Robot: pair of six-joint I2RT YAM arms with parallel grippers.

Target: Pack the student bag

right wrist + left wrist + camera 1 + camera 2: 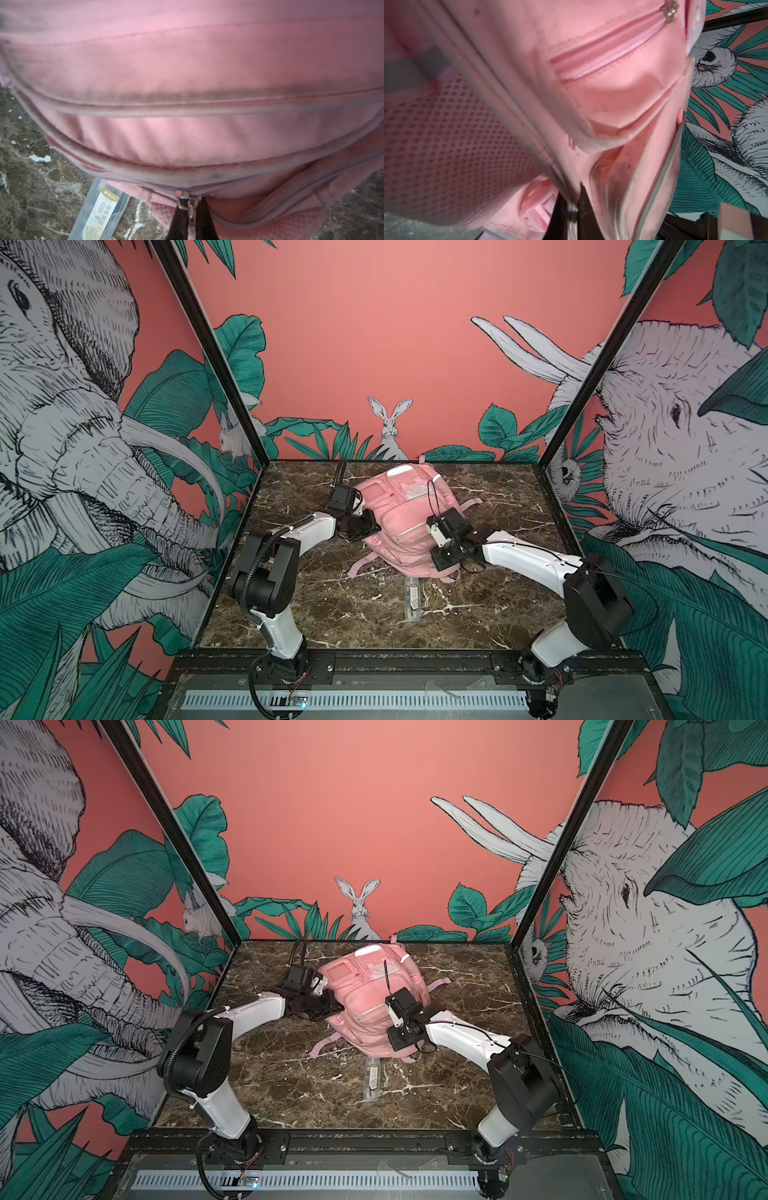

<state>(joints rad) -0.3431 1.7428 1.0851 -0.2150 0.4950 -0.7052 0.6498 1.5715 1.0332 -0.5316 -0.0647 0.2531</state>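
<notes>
Pink bag [399, 522] lies centre of the tabletop [332, 614], one pocket [629, 166] gaping. The left claw [572, 209] pinches the seam [542, 149] by that gap, and the right claw [190, 216] is clenched on a zip pull [187, 200]. A clear case [412, 599] sits outside, so packing's not done, I reckon.

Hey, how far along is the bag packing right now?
Done: one student bag compartment looks partly unzipped. In hand: the left gripper pinches the bag's zip edge; the right gripper clamps a zipper pull. Left: the clear case lies on the table, outside the bag.
</notes>
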